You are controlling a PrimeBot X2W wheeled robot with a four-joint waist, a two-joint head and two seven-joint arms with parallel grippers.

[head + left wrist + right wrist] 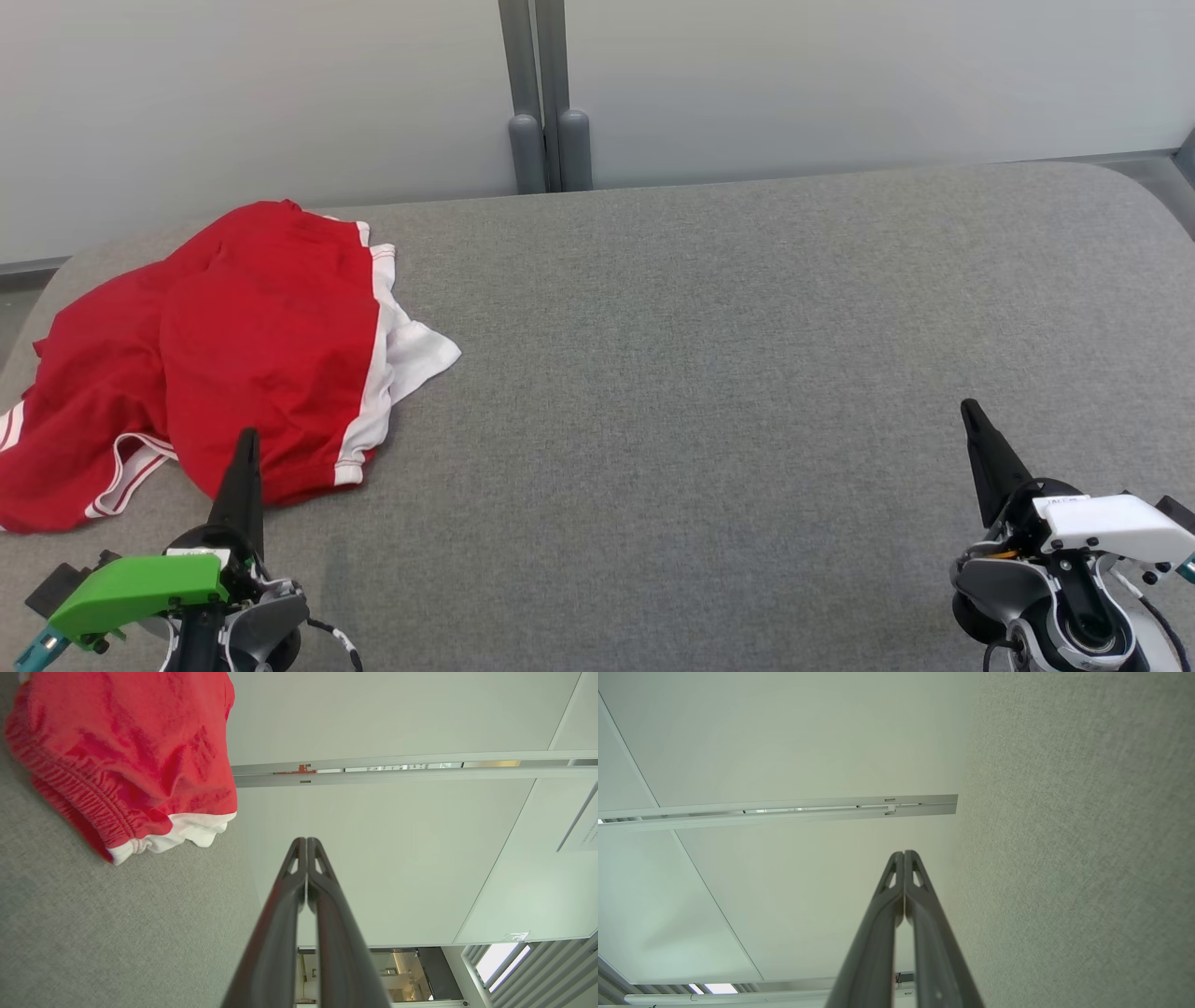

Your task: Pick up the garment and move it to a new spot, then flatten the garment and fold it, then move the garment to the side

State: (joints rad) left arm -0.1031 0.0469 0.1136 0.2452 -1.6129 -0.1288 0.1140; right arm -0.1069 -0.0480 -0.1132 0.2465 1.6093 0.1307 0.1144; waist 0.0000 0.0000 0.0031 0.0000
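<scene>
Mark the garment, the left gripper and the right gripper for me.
garment (252, 345), head view, red middle panel.
left gripper (247, 437), head view, closed fingertips.
right gripper (968, 408), head view, closed fingertips.

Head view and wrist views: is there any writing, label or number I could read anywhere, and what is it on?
No text can be read for certain.
White label on the right gripper: dark print, too small to read.
Paper notice on the wall panel, left wrist view: lines too blurred.
Small wall sign lower down: unreadable.
The garment: no print visible.
</scene>
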